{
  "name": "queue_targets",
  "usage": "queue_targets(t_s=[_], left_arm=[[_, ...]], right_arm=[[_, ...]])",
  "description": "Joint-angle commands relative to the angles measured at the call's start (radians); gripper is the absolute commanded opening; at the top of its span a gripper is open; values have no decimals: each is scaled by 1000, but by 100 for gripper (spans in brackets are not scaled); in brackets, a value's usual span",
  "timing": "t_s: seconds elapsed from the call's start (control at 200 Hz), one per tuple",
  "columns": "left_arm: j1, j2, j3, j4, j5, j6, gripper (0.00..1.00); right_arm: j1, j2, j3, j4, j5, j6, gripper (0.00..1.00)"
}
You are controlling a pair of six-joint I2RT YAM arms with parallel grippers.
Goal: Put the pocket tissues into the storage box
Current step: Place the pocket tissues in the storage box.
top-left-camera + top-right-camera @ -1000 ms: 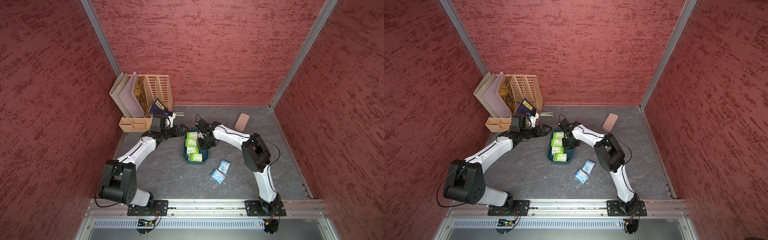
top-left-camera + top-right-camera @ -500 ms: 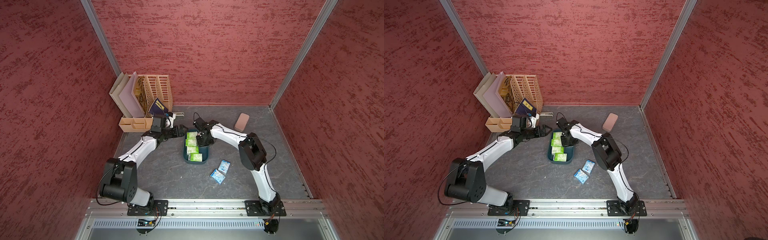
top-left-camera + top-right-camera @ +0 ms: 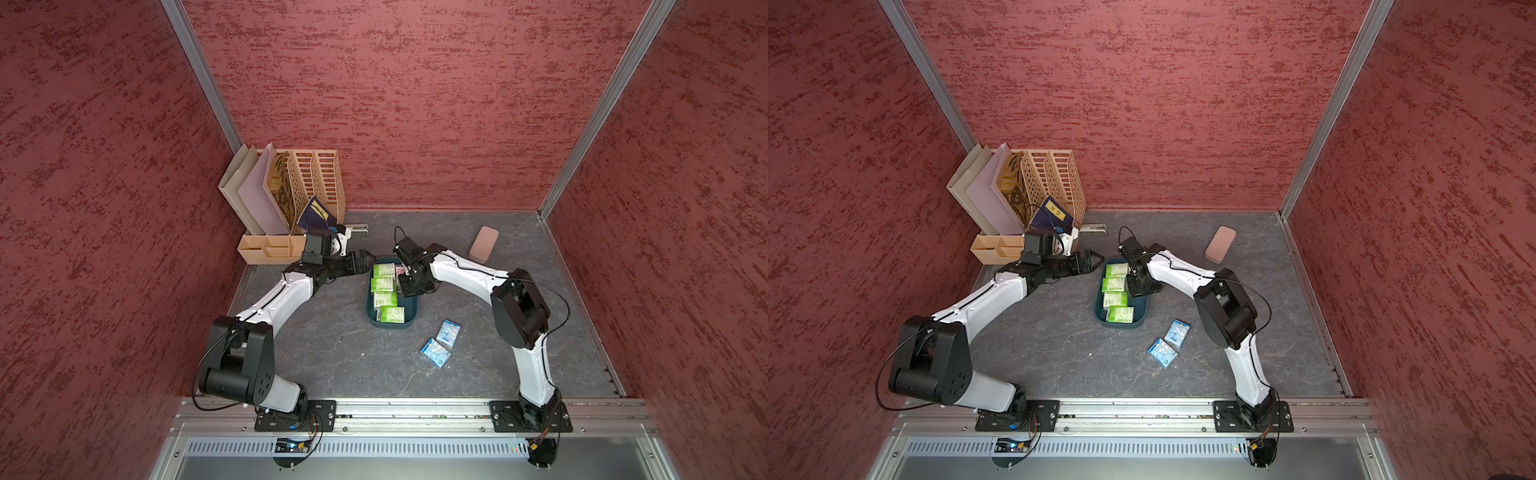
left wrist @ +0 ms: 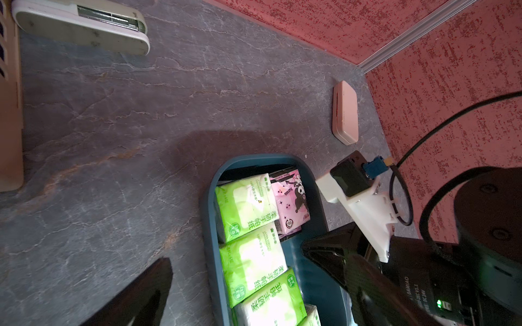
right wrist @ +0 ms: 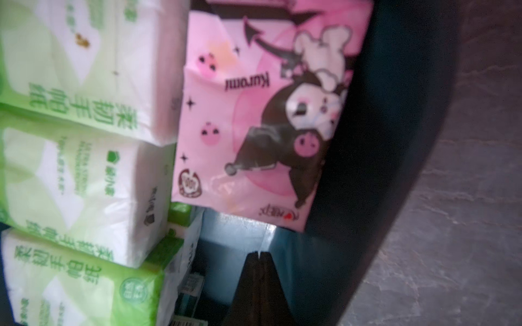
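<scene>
The storage box (image 3: 392,326) is a dark teal tub in the middle of the table, seen in both top views (image 3: 1119,325). A row of green-and-white pocket tissues (image 3: 385,299) fills its left side, and a pink cartoon packet (image 5: 248,118) lies at its far end. Two light blue packets (image 3: 449,333) (image 3: 435,353) lie on the table to the box's right. My right gripper (image 5: 257,254) is shut on nothing, with its tips down inside the box beside the pink packet. My left gripper (image 4: 236,252) stands open at the box's far left corner and holds nothing.
A beige slotted file organizer (image 3: 316,183) with folders and a small beige tray (image 3: 270,249) stand at the back left. A white flat device (image 4: 82,25) lies beside them. A plain pink case (image 3: 483,244) lies at the back right. Red walls close three sides.
My right arm swung slightly left at the box and then came back right, its jaws still shut. The left arm has hardly moved and its jaws stay open.
</scene>
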Motion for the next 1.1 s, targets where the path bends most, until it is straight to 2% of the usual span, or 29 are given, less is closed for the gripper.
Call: queue_targets(t_s=[0.0, 0.331, 0.616, 0.827, 0.932, 1.092], left_arm=[[0, 7, 17, 22, 2, -2, 100], [2, 4, 24, 5, -9, 11, 100], [9, 26, 34, 4, -6, 15, 100], [8, 77, 98, -18, 19, 23, 100], [8, 85, 119, -22, 26, 22, 100], [7, 88, 119, -16, 27, 21, 100]], right_arm=[[9, -3, -5, 8, 0, 1, 0], [12, 98, 92, -18, -2, 2, 0], [7, 124, 144, -32, 53, 2, 0], [-9, 121, 169, -17, 75, -5, 0], [-8, 79, 129, 15, 59, -20, 7], [-8, -21, 34, 101, -21, -53, 26]])
